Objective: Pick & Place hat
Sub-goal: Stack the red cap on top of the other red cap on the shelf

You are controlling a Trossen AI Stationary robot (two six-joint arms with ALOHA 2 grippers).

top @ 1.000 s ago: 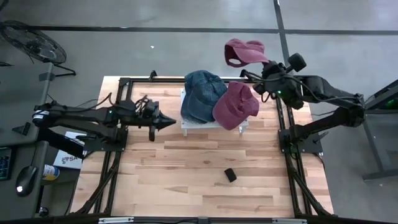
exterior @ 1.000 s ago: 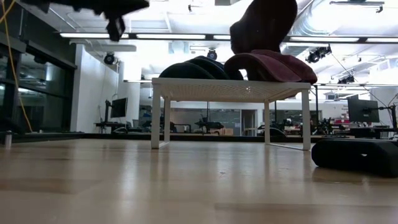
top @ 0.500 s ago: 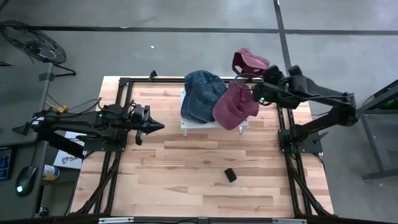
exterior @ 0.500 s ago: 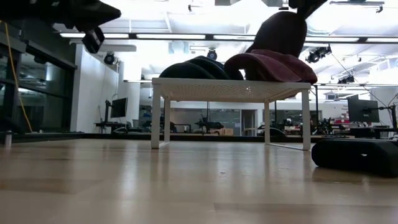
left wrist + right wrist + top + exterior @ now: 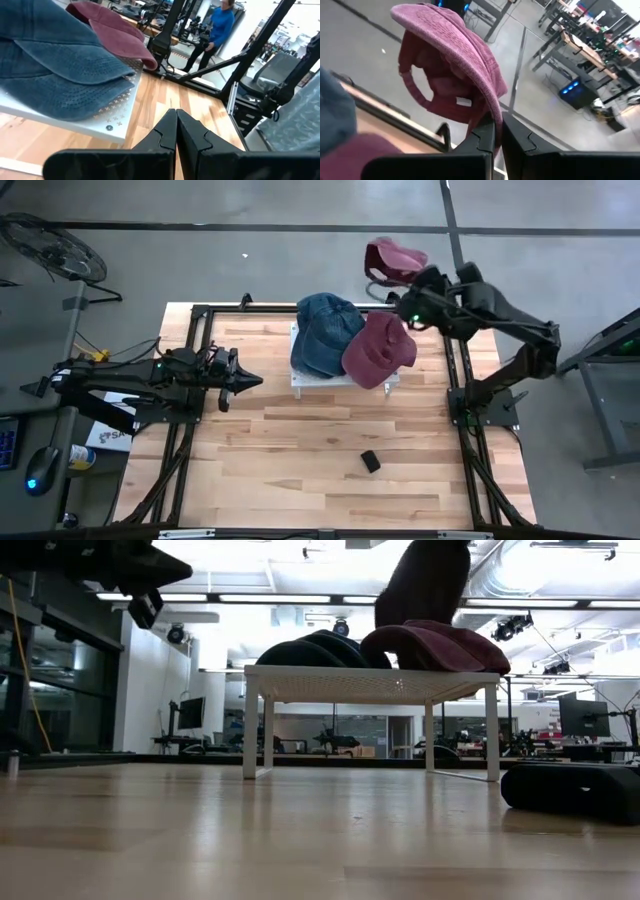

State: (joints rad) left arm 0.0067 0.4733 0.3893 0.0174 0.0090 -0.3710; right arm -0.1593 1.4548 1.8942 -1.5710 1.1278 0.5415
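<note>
A dark red hat (image 5: 392,258) is held up in the air by the right end effector (image 5: 410,283). The two fingers are closed on the edge of the hat's brim, as is seen in the right wrist view (image 5: 494,131). In the high view this hat hangs past the far edge of the wooden counter (image 5: 300,450), over the grey floor (image 5: 250,270). In the low view the held hat (image 5: 425,582) is seen high above the others.

A small white stand (image 5: 340,383) is set on the counter near its far side. Three more hats are laid on it. Two stacked blue hats are on the left part of the stand, and another dark red hat (image 5: 380,350) is on the right part. The blue and red hats are touching, and the red one hangs a little over the stand's right edge.

The left end effector (image 5: 255,380) is kept above the left part of the counter, pointed at the stand but apart from it. Its fingers (image 5: 167,131) are shut tight together with nothing between them.

A small black block (image 5: 371,462) is lying on the counter, nearer the front.

A person in a blue top (image 5: 217,25) is seen far off in the room in the left wrist view.
</note>
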